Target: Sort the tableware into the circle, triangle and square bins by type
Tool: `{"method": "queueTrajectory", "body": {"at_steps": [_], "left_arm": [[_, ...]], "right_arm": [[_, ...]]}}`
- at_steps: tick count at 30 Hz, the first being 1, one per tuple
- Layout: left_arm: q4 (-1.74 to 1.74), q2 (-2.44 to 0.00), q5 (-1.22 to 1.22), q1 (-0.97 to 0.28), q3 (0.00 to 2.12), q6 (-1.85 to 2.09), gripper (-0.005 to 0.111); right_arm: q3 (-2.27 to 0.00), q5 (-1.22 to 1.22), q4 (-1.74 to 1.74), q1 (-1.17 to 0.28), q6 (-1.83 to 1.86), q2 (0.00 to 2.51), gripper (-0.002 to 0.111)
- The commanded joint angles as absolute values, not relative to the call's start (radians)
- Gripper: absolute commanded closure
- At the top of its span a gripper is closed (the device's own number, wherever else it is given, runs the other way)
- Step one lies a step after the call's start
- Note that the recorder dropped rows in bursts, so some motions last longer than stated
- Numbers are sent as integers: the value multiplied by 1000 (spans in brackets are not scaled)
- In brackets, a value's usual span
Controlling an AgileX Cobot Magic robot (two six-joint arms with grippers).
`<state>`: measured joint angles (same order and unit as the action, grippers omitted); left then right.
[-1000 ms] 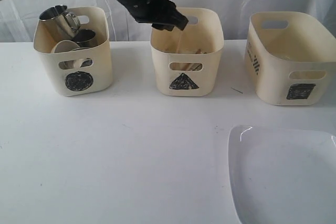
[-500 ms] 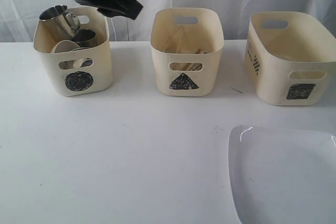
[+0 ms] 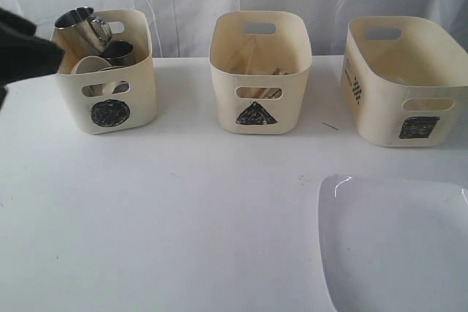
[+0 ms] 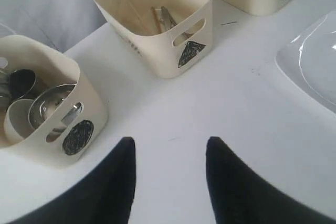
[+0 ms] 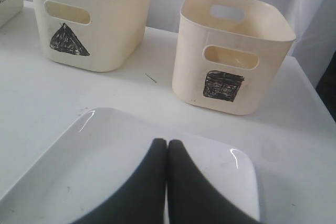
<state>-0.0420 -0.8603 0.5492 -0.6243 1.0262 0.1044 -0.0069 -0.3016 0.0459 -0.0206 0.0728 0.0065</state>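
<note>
Three cream bins stand in a row at the back. The circle bin point(image 3: 139, 100) holds a steel mug point(image 3: 82, 27), a steel bowl point(image 3: 121, 52) and a small white bowl point(image 3: 89, 65). Wooden chopsticks and metal cutlery point(image 4: 163, 18) lie in the triangle bin point(image 3: 227, 100). The inside of the square bin point(image 3: 380, 118) is hidden. The large white plate point(image 3: 395, 242) lies at the front right. My left gripper point(image 4: 169, 145) is open and empty above the table, in front of the circle bin point(image 4: 86, 103). My right gripper point(image 5: 167, 142) is shut over the plate point(image 5: 79, 166), holding nothing.
The left arm point(image 3: 22, 52) shows as a dark shape at the left edge of the exterior view, beside the circle bin. White curtains hang behind the bins. A small dark sliver point(image 3: 330, 126) lies on the table between the triangle and square bins.
The left arm has swung from above the triangle bin, past the circle bin, out to the left edge of the view. Bins and plate have not moved.
</note>
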Motion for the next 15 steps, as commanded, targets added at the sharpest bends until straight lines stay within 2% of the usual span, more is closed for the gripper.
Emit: {"method": "queueTrajectory", "body": {"at_steps": [1,9,15], "left_arm": [[-29,-654,555,-622,904,43,59],[-31,-377,701,-622,822,0,59],[-10,-277,874,-622,815,-14,59]], "right_arm": [[0,-293,48,-24,72,0,108],[0,-293,48,-24,72,0,108],[0,-293,48,-24,72,0,108]]}}
